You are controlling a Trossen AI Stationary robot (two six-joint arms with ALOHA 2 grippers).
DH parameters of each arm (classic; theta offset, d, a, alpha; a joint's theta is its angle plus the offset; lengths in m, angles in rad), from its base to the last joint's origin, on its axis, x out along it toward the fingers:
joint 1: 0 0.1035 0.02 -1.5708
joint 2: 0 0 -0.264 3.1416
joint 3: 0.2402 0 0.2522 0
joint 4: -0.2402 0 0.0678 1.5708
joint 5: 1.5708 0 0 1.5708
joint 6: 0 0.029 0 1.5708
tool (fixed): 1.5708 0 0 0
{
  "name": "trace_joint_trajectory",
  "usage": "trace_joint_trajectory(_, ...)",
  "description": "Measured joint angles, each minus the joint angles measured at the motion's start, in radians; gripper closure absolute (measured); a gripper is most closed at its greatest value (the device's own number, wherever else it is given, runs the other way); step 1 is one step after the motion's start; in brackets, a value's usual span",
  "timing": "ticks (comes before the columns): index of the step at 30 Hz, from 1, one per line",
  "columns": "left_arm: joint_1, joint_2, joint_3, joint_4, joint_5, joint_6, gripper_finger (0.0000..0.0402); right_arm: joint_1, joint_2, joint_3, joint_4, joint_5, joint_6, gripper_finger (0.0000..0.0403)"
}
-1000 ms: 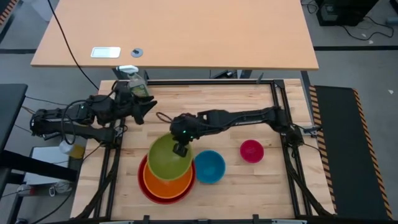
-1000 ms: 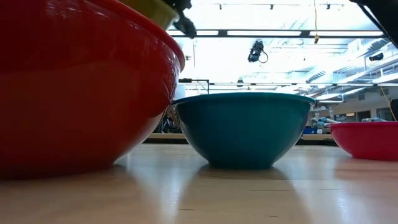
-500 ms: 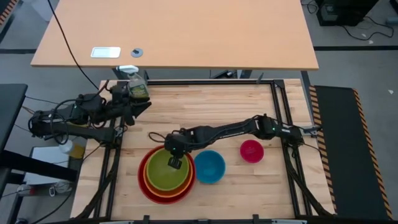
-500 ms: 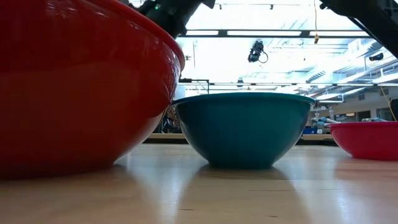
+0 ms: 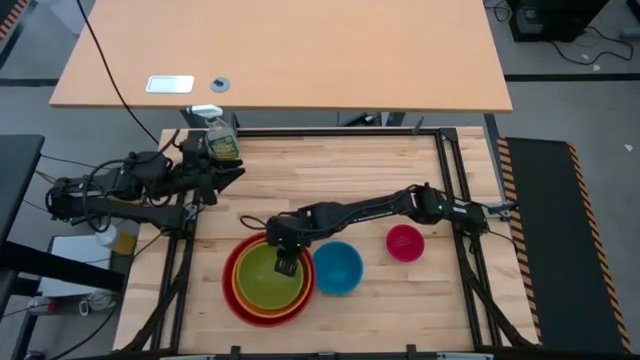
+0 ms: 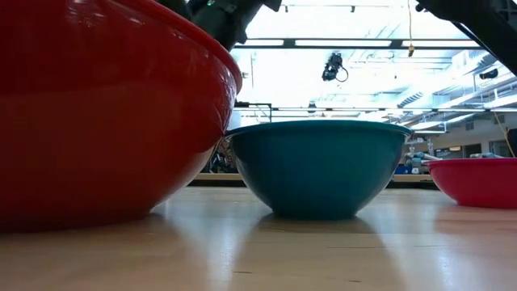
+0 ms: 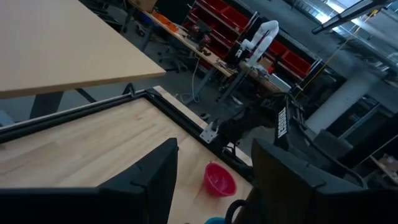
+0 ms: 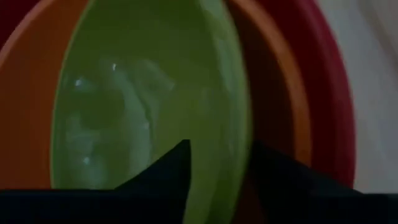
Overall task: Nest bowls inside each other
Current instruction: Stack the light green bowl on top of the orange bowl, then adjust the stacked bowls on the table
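A green bowl (image 5: pixel 268 278) sits nested in an orange bowl (image 5: pixel 240 297), which sits in a red bowl (image 5: pixel 231 272) at the table's near left. My right gripper (image 5: pixel 286 263) stands open over the green bowl's right rim, one finger inside the bowl and one outside. A blue bowl (image 5: pixel 338 267) rests on its base just right of the stack, and a small pink bowl (image 5: pixel 405 243) stands farther right. My left gripper (image 5: pixel 228 170) waits open and level at the far left. My right gripper comes down slanting from the table's right, astride the green bowl's rim (image 8: pixel 231 155). A gap shows between the rim and the inner finger (image 8: pixel 165 171). Whether the outer finger (image 8: pixel 280 177) touches the rim, I cannot tell. The bowl rests in the orange bowl.
A spray bottle (image 5: pixel 221 143) stands at the table's far left corner beside my left gripper. Black frame rails (image 5: pixel 452 200) run along the table's sides. Bare wood lies across the far half and the near right. In the low view the red bowl (image 6: pixel 105 113) fills the left.
My right gripper has gone down and toward the table's near side with the green bowl. The bowl was raised and tilted over the orange bowl; now it sits level inside it.
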Motion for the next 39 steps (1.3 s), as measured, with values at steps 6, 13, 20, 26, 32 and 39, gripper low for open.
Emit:
trace_joint_trajectory(6, 0.0, 0.0, 0.0, -0.032, 0.0, 0.0, 0.0194, 0.0, 0.0, 0.106, -0.137, 0.028, 0.009, 0.0163)
trace_joint_trajectory(13, 0.0, 0.0, 0.0, -0.119, 0.001, -0.005, 0.0194, -0.013, -0.057, 0.151, -0.239, 0.11, 0.008, 0.0101)
trace_joint_trajectory(20, 0.0, 0.001, 0.0, -0.228, 0.019, -0.032, 0.0194, -0.014, -0.114, 0.15, -0.427, 0.252, -0.009, 0.0091)
trace_joint_trajectory(26, 0.0, 0.001, 0.0, -0.293, 0.024, -0.061, 0.0194, 0.007, -0.116, 0.144, -0.465, 0.292, -0.049, 0.0103)
trace_joint_trajectory(32, 0.0, 0.001, 0.0, -0.321, 0.047, -0.083, 0.0194, 0.025, -0.122, 0.133, -0.462, 0.346, -0.108, 0.0125)
trace_joint_trajectory(39, 0.0, 0.054, 0.0, -0.417, 0.155, -0.109, 0.0194, -0.015, -0.132, 0.134, -0.484, 0.385, -0.187, 0.0142)
